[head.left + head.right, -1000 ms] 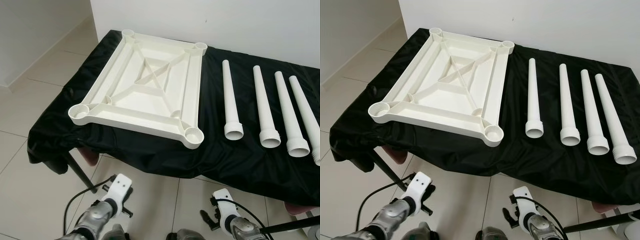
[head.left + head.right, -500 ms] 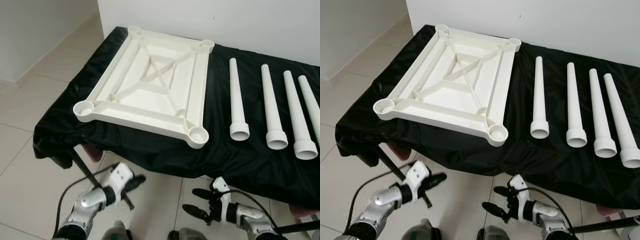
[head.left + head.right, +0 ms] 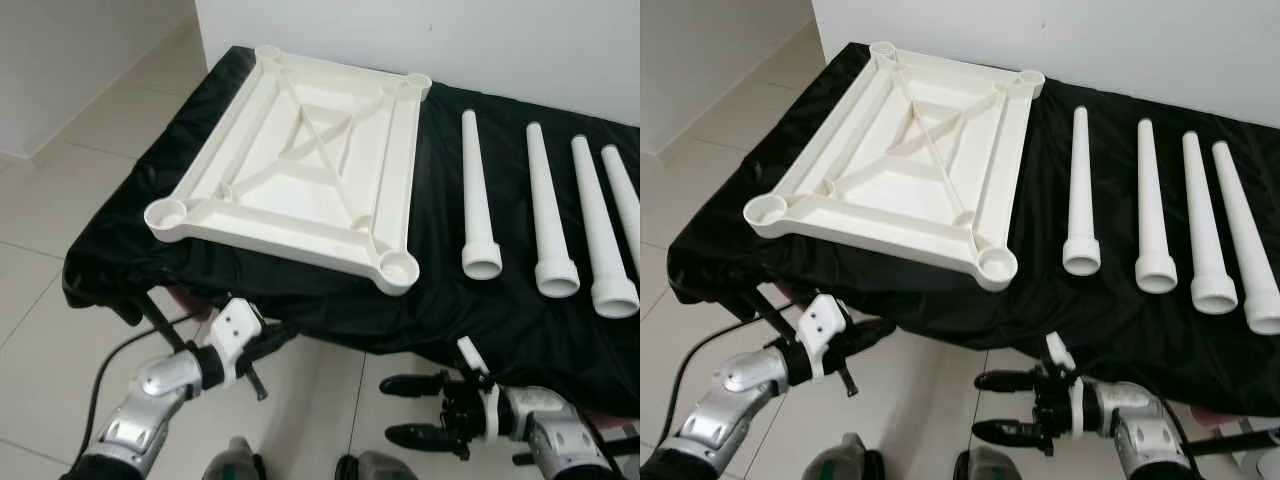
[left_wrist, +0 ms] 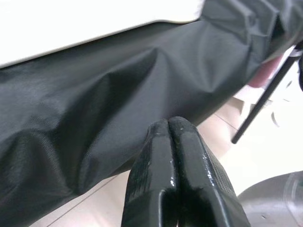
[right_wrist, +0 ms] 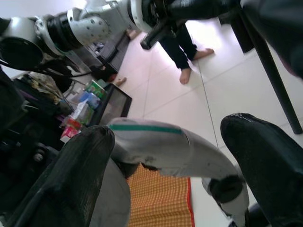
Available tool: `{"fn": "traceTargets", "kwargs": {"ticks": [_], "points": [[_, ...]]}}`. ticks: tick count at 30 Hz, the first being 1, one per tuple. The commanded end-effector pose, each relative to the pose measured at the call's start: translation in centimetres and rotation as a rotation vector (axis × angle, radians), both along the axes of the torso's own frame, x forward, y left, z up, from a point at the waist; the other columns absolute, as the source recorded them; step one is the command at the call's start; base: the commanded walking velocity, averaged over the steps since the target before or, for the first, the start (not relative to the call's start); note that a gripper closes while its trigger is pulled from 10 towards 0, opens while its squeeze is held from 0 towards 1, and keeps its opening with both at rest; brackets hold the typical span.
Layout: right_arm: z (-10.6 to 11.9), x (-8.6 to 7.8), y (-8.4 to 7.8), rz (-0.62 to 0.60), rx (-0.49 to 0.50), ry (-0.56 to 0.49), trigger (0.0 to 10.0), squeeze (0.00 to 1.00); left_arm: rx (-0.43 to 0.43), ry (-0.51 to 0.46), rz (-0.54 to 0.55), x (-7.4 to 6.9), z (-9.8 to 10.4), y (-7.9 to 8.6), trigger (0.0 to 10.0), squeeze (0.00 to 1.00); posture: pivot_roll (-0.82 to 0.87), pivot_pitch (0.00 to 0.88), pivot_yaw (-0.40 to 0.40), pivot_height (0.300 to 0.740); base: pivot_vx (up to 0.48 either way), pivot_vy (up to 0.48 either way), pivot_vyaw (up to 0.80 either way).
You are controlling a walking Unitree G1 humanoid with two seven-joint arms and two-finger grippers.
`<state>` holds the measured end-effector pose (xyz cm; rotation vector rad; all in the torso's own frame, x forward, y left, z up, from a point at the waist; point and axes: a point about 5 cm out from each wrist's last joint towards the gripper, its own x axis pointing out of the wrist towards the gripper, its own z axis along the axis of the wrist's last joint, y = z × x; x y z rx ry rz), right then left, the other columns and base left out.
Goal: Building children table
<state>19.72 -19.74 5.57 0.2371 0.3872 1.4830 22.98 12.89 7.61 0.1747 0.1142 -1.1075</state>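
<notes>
A white plastic tabletop lies upside down on a black cloth, with a round leg socket at each corner. To its right lie several white tapered legs, side by side, wide ends toward me. My left gripper is shut and empty, just below the cloth's front hem; its fingers press together in the left wrist view. My right gripper is open and empty, at table-top height in front of the legs.
The cloth-covered table stands against a white wall. A black metal leg slants under the table's left front. The floor is pale tile. In the right wrist view a person's bare feet stand on the floor beyond.
The right gripper has swung to point left. The left gripper rose closer to the cloth's hem. The camera shifted slightly.
</notes>
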Motion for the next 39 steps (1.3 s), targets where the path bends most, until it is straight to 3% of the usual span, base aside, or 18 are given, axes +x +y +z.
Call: {"fn": "traceTargets", "kwargs": {"ticks": [1, 3, 7, 9, 10, 12, 17, 20, 22, 24, 25, 26, 29, 33, 38, 39], "points": [[0.9, 0.2, -0.1, -0.007, 0.034, 0.002, 10.0, 0.00, 0.001, 0.092, -0.377, -2.3, 0.3, -0.3, 10.0, 0.00, 0.00, 0.059, -0.017, 0.740, 0.000, 0.000, 0.00], [2.8, 1.2, 0.1, -0.040, 0.102, -0.019, 10.0, 0.00, -0.007, 0.098, -0.376, -2.7, 1.6, 0.2, 10.0, 0.00, 0.00, 0.053, -0.016, 0.740, 0.000, 0.000, 0.00], [3.9, 1.9, 0.1, -0.064, 0.142, -0.037, 10.0, 0.00, -0.023, 0.093, -0.354, -2.6, 2.6, 0.4, 10.0, 0.00, 0.01, 0.051, -0.018, 0.740, 0.000, 0.000, 0.00], [5.4, 3.3, 0.1, -0.122, 0.201, -0.084, 10.0, 0.00, -0.078, 0.054, -0.267, -0.9, 4.5, 0.5, 10.0, 0.00, 0.02, 0.018, -0.031, 0.740, 0.000, 0.000, 0.00], [5.4, 3.3, 0.1, -0.122, 0.201, -0.084, 10.0, 0.00, -0.078, 0.054, -0.267, -0.9, 4.5, 0.5, 10.0, 0.00, 0.02, 0.018, -0.031, 0.740, 0.000, 0.000, 0.00], [6.4, 4.6, 0.3, -0.174, 0.231, -0.122, 10.0, 0.00, -0.102, -0.011, -0.192, 0.4, 5.5, 0.2, 10.0, 0.00, 0.03, 0.009, -0.035, 0.740, 0.000, 0.000, 0.00], [7.5, 6.1, 0.9, -0.255, 0.283, -0.173, 10.0, 0.00, -0.144, -0.042, -0.123, 1.3, 6.1, -0.5, 10.0, 0.00, 0.03, 0.000, -0.037, 0.740, 0.000, 0.000, 0.00], [8.5, 7.2, 1.7, -0.333, 0.335, -0.209, 10.0, 0.00, -0.183, -0.058, -0.060, 2.4, 7.0, -0.7, 10.0, 0.00, 0.03, 0.000, -0.033, 0.740, 0.000, 0.000, 0.00], [9.4, 8.1, 2.3, -0.429, 0.372, -0.248, 10.0, 0.00, -0.224, -0.075, 0.025, 3.9, 8.1, -0.6, 10.0, 0.00, 0.03, 0.000, -0.030, 0.740, 0.000, 0.000, 0.00], [9.4, 8.1, 2.3, -0.429, 0.372, -0.248, 10.0, 0.00, -0.224, -0.075, 0.025, 3.9, 8.1, -0.6, 10.0, 0.00, 0.03, 0.000, -0.030, 0.740, 0.000, 0.000, 0.00], [9.8, 8.7, 2.5, -0.508, 0.387, -0.267, 10.0, 0.00, -0.257, -0.082, 0.071, 4.8, 8.8, -0.5, 10.0, 0.00, 0.04, 0.000, -0.029, 0.740, 0.000, 0.000, 0.00], [9.8, 8.7, 2.5, -0.508, 0.387, -0.267, 10.0, 0.00, -0.257, -0.082, 0.071, 4.8, 8.8, -0.5, 10.0, 0.00, 0.04, 0.000, -0.029, 0.740, 0.000, 0.000, 0.00], [11.3, 10.6, 3.2, -0.733, 0.458, -0.278, 10.0, 0.00, -0.326, -0.115, 0.250, 7.9, 10.3, -0.5, 10.0, 0.00, 0.04, 0.004, -0.040, 0.740, 0.000, 0.000, 0.00], [12.0, 11.3, 3.4, -0.803, 0.475, -0.272, 10.0, 0.00, -0.353, -0.124, 0.327, 9.2, 11.1, -0.5, 10.0, 0.00, 0.03, 0.004, -0.041, 0.740, 0.000, 0.000, 0.00], [12.4, 11.7, 3.6, -0.836, 0.481, -0.278, 10.0, 0.00, -0.371, -0.125, 0.357, 9.8, 11.5, -0.4, 10.0, 0.00, 0.03, 0.005, -0.040, 0.740, 0.000, 0.000, 0.00], [13.0, 12.3, 3.6, -0.875, 0.483, -0.276, 10.0, 0.00, -0.385, -0.121, 0.403, 10.6, 12.1, -0.2, 10.0, 0.00, 0.03, 0.008, -0.041, 0.740, 0.000, 0.000, 0.00]]}}
